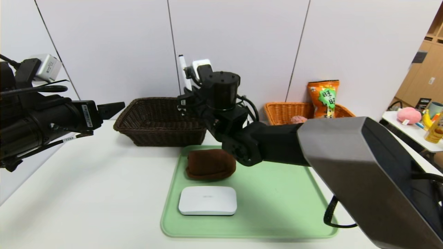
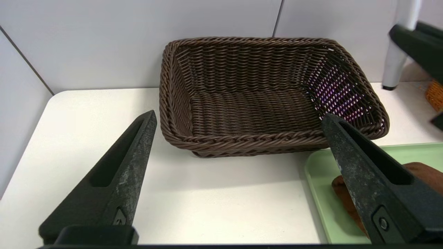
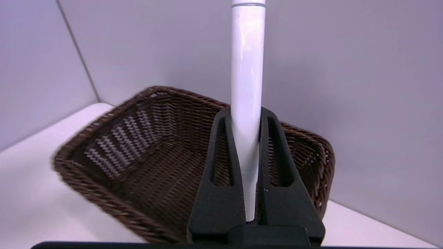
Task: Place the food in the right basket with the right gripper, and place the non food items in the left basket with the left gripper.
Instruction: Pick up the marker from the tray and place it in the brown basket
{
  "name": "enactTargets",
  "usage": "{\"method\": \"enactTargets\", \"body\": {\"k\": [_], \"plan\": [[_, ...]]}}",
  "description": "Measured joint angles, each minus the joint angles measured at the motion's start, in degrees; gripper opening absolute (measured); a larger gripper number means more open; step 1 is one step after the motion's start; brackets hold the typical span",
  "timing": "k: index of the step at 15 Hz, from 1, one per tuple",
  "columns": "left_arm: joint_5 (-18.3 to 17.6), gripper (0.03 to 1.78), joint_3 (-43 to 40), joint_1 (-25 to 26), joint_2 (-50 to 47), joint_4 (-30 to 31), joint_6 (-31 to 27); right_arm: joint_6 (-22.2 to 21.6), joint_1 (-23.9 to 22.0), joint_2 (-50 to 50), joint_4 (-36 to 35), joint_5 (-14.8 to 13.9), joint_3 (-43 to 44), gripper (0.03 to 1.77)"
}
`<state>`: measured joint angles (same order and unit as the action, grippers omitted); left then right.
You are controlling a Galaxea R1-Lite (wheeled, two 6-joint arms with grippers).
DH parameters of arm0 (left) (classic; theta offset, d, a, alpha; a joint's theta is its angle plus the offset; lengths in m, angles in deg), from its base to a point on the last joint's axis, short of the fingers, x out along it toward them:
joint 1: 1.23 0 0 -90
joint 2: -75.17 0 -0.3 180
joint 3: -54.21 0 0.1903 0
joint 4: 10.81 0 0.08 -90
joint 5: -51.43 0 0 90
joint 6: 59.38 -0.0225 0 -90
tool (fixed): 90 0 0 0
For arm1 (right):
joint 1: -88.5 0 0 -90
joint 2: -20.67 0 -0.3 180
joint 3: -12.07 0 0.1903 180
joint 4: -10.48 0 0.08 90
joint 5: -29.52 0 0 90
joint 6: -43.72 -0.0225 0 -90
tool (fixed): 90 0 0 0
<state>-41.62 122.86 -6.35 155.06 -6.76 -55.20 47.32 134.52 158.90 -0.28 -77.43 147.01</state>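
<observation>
My right gripper is shut on the slim white pen and holds it upright above the near right corner of the dark brown basket. In the head view the pen sticks up past the wrist. My left gripper hangs open and empty in front of that basket's rim. The brown towel and the white box lie on the green tray. The orange snack bag stands in the orange-tan basket, with a small round bun partly showing beside it.
A grey wall runs close behind both baskets. The right arm's forearm stretches across the tray's right side. A side table at the far right carries a pink toy and bottles. Bare white tabletop lies left of the tray.
</observation>
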Motion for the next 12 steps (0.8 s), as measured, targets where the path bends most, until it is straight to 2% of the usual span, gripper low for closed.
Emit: {"method": "enactTargets", "body": {"k": [10,11,12], "plan": [[0.0,1.69,-0.1,0.0,0.0,0.0,0.1,1.6,-1.1,5.8,-0.5,0.0,0.0,0.15],[0.0,1.69,-0.1,0.0,0.0,0.0,0.1,1.6,-1.1,5.8,-0.4,0.0,0.0,0.24],[0.0,1.69,-0.1,0.0,0.1,0.0,0.1,1.6,-1.1,5.9,-0.7,-0.1,0.0,0.41]]}}
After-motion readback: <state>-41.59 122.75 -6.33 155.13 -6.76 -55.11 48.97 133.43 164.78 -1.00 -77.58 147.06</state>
